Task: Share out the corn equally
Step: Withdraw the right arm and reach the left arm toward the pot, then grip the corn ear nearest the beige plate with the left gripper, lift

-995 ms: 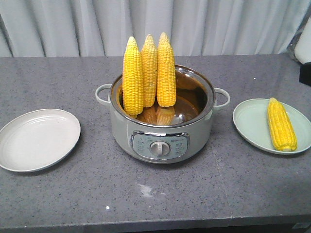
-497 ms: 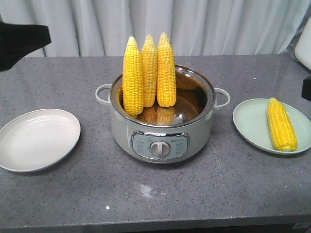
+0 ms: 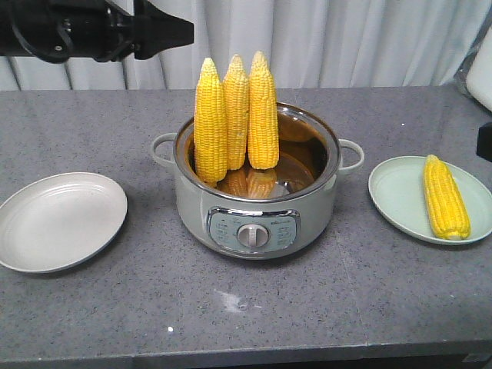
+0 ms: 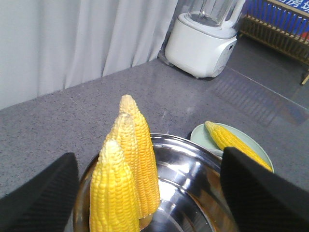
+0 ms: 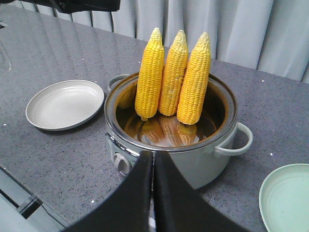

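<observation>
The left tool point(image 3: 165, 31) hangs high over the far left of the bench point(image 3: 307, 307), its tip pointing toward the pot. In its own wrist view the fingers point(image 4: 38, 198) stand wide apart with nothing between them, and the cob tips show just above the gap. Under it, at the left end of the bench, a white plate point(image 3: 61, 223) lies bare. In the middle sits the pot point(image 3: 254, 227), lid off, with three cobs point(image 3: 234, 115) standing upright inside. They touch side by side against the back left of the rim, their tips well above it. To the right, a pale green plate point(image 3: 396, 188) holds one cob point(image 3: 446, 198) lying lengthwise. The right tool point(image 5: 153, 166), clear only in its wrist view, is pressed closed on nothing and held back from the pot.

With four cobs in all, an even split would be two to a plate — so far none on the left, one on the right. The step in hand looks like the left arm's reach for a first cob for the white plate. The next move calls for lowering the open fingers over the leftmost cob, closing on its upper part, and lifting straight up past the rim — gently, since the neighbours lean against it and could topple.
</observation>
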Robot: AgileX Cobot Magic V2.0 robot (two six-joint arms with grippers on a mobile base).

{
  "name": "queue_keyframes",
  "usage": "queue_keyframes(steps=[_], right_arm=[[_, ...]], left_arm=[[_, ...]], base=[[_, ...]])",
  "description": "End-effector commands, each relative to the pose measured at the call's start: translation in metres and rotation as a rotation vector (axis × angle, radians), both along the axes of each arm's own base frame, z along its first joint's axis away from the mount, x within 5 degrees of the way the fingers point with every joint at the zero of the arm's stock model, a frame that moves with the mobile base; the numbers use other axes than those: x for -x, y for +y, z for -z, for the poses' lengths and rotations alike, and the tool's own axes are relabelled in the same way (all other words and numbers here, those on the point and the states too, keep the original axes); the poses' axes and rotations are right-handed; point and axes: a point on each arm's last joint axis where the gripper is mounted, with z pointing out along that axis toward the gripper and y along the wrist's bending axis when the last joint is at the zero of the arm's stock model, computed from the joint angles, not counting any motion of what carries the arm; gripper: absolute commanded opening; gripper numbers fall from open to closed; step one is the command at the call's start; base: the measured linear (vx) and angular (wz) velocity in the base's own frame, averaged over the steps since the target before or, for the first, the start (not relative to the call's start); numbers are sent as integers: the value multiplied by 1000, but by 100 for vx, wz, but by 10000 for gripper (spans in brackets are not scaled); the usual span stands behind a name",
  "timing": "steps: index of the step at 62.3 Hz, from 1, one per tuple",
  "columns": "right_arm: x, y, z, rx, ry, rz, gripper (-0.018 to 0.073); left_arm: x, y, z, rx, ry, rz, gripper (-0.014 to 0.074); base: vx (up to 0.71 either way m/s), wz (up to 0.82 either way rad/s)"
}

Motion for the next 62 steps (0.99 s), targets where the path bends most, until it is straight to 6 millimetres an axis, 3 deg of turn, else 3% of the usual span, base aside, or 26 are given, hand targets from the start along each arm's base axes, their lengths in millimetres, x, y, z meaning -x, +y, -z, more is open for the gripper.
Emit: queue_keyframes(steps=[1, 13, 62], right_arm=[[1, 1, -10, -37, -53, 10, -4], [1, 1, -10, -29, -48, 10, -4], [1, 0, -8, -10, -39, 15, -4]], left_arm=[[0, -10, -20, 67, -52, 16, 587], [-18, -21, 4, 47, -20, 12, 587], [-47, -32, 49, 22, 51, -19, 585]], base=[[0, 0], [0, 0], [0, 0]])
